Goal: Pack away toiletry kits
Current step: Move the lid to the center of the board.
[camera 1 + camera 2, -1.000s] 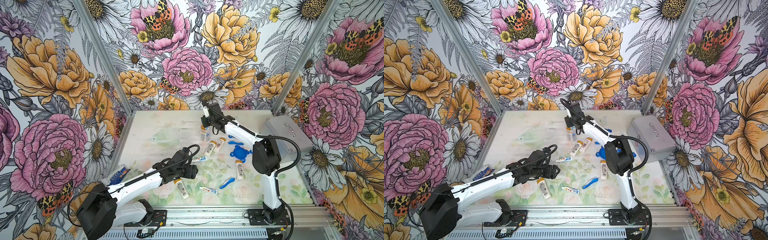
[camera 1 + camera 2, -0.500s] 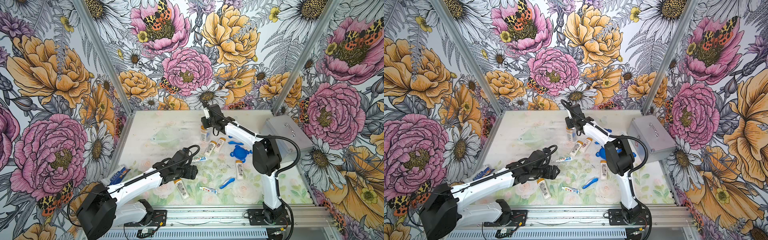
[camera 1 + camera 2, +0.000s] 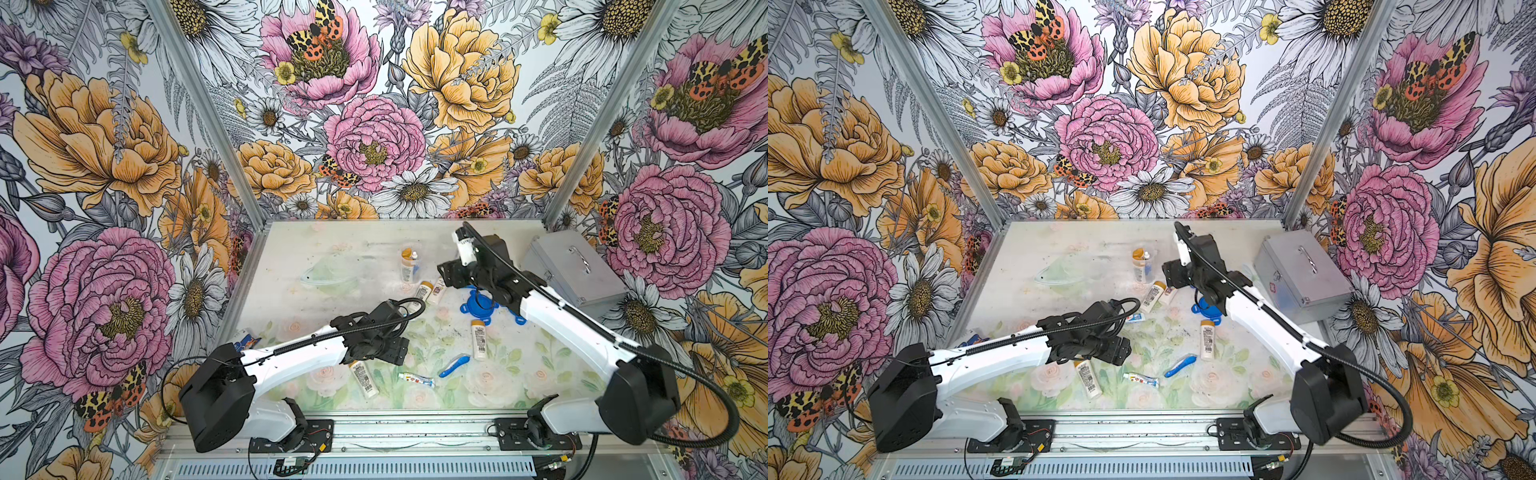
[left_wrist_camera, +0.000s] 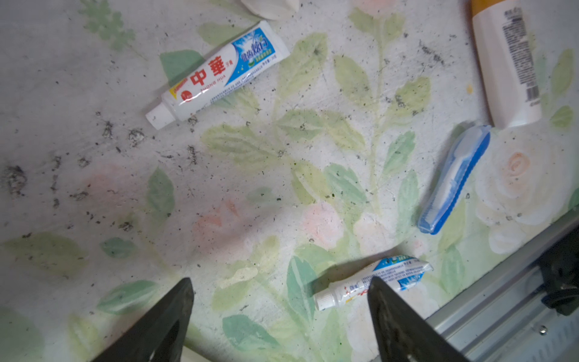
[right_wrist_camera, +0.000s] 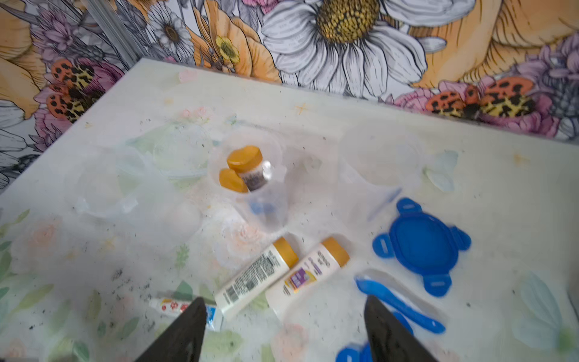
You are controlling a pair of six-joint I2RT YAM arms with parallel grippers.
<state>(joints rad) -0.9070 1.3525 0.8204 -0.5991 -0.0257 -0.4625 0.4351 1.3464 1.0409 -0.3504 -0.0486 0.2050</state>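
An upright clear cup [image 3: 409, 272] [image 5: 269, 213] holds two orange-capped bottles [image 5: 244, 160]. Two more bottles [image 3: 423, 291] [image 5: 260, 275] lie beside it, near a blue lid [image 3: 478, 308] [image 5: 419, 244] and a toothbrush [image 5: 401, 305]. My right gripper [image 3: 446, 279] [image 5: 285, 301] hovers open and empty just right of the cup. My left gripper [image 3: 397, 352] [image 4: 279, 282] is open and empty above the mat, with one fingertip over a toothpaste tube [image 4: 398, 272] [image 3: 415, 379]. Close by lie another toothpaste tube [image 4: 219, 73], a blue toothbrush [image 4: 454, 181] [image 3: 454, 365] and a bottle [image 4: 507, 65] [image 3: 479, 338].
A shut silver metal case [image 3: 575, 270] stands at the right edge. An empty clear cup [image 3: 328, 272] lies on its side at the back left. One more bottle [image 3: 363, 378] lies under the left arm. The metal front rail [image 4: 501, 301] runs close to the left gripper.
My right gripper has opened and drawn back to the right, away from above the cup. The left arm has barely moved, with its jaws a little wider.
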